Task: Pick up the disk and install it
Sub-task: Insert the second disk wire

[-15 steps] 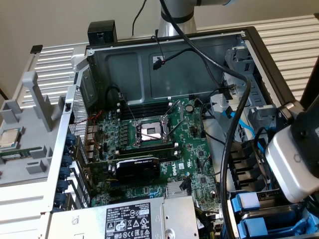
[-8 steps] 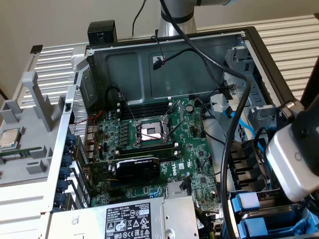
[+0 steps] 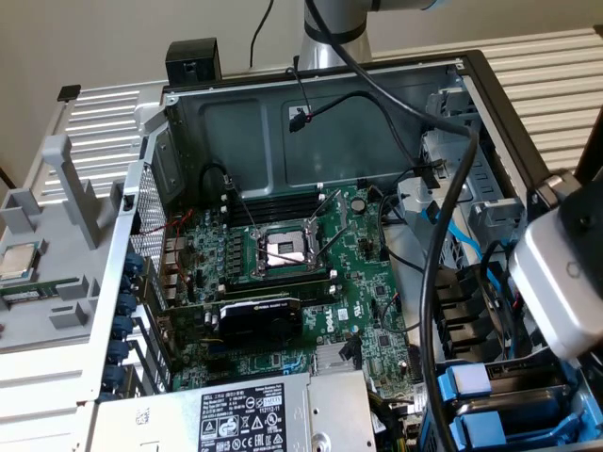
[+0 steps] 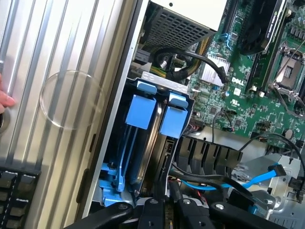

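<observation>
The disk (image 4: 172, 120), a thin metal drive in a blue plastic carrier, stands on edge in the open computer case's drive bay (image 4: 161, 80), just beside another blue-fronted carrier (image 4: 141, 110). The black gripper (image 4: 167, 209) is in line with its edge; I cannot tell whether the jaws pinch it.

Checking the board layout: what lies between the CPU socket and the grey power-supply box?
In the exterior view, a black graphics card lies across the motherboard between the CPU socket and the power-supply box.
</observation>
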Robot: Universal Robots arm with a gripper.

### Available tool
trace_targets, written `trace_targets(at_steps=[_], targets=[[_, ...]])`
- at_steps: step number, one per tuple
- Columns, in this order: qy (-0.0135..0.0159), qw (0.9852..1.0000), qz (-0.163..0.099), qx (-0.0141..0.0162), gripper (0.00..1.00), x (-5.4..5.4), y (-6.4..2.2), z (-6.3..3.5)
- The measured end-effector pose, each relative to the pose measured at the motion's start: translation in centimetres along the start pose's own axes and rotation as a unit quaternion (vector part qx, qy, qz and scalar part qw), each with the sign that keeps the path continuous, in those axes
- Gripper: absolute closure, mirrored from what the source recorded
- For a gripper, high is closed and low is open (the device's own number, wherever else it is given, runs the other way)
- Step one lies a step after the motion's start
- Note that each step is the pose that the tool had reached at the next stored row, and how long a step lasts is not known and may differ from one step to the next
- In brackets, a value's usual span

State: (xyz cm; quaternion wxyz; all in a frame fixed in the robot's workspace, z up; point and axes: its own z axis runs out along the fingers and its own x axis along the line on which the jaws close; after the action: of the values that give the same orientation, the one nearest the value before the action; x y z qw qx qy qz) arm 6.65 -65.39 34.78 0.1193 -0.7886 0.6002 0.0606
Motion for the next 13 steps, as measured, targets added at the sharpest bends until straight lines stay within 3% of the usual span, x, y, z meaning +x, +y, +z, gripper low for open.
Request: trace_targets(at_steps=[6,8,10,11,13], targets=[[0.0112,0.9999,0.000,-0.0038,0.83,-0.2,-0.08,-0.55],[0.0163,0.9999,0.000,-0.0054,0.83,-0.4,-0.12,-0.75],[0.0256,0.9996,0.000,-0.0084,0.83,-0.6,-0.19,-0.80],[0.0325,0.9994,-0.001,-0.0106,0.83,-0.8,-0.23,-0.77],[0.0493,0.9987,-0.001,-0.0159,0.83,-1.0,-0.31,-0.71]])
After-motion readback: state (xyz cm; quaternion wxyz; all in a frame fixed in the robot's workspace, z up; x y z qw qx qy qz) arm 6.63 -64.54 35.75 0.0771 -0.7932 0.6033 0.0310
